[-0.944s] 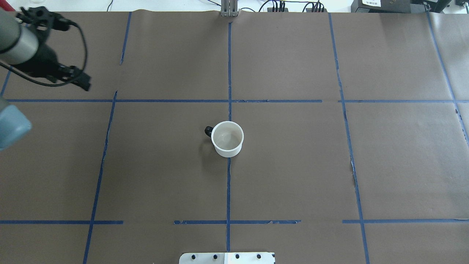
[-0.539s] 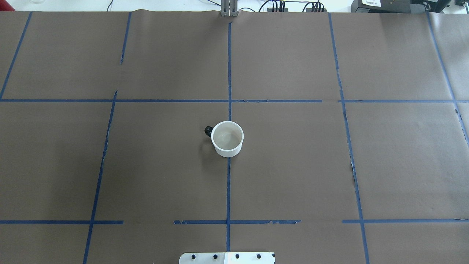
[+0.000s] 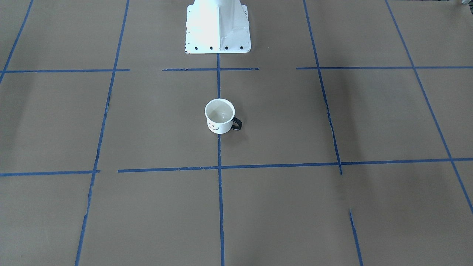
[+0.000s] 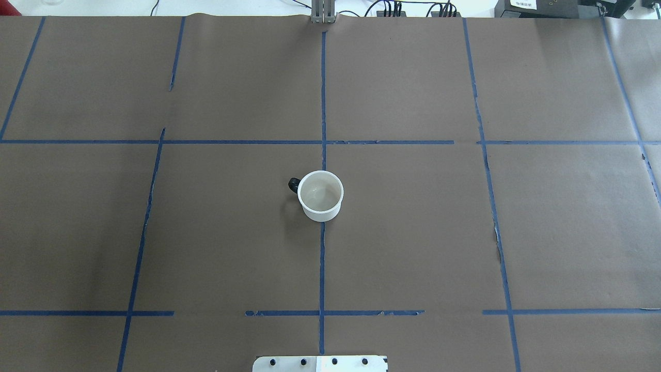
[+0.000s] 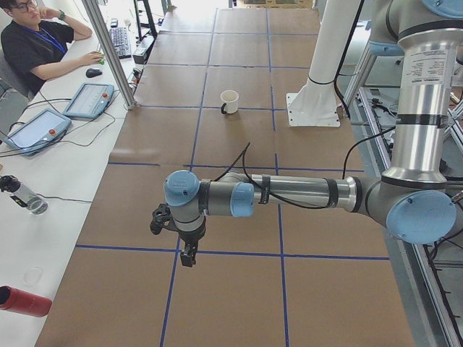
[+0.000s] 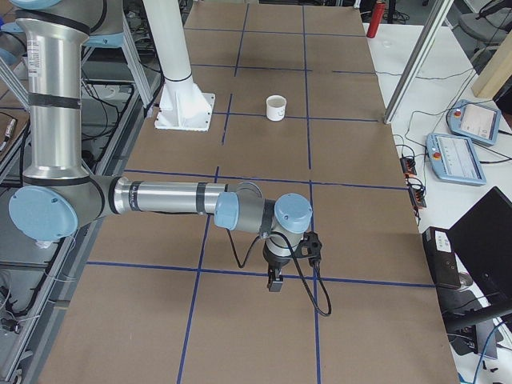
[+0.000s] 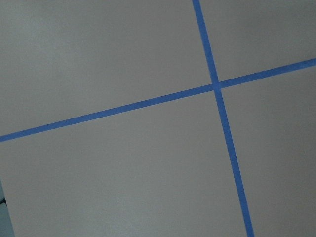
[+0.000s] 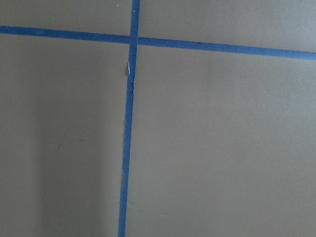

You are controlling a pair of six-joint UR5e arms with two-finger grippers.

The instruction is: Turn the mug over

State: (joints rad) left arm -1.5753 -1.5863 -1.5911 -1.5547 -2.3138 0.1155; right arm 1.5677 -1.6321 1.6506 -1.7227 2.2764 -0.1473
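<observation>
The white mug stands upright, mouth up, on a blue tape line in the middle of the table. Its black handle points to the robot's left. Its smiley face shows in the front-facing view. It also shows in the exterior left view and the exterior right view. My left gripper hangs over the table's left end, far from the mug. My right gripper hangs over the right end, also far off. I cannot tell whether either is open or shut. Both wrist views show only paper and tape.
The table is covered in brown paper with a grid of blue tape. The robot's white base stands at the near edge behind the mug. An operator sits at a side desk with tablets beyond the far edge.
The left arm, at the overhead view's upper left 0.9 s ago, has moved out of that view. The mug has not moved.
</observation>
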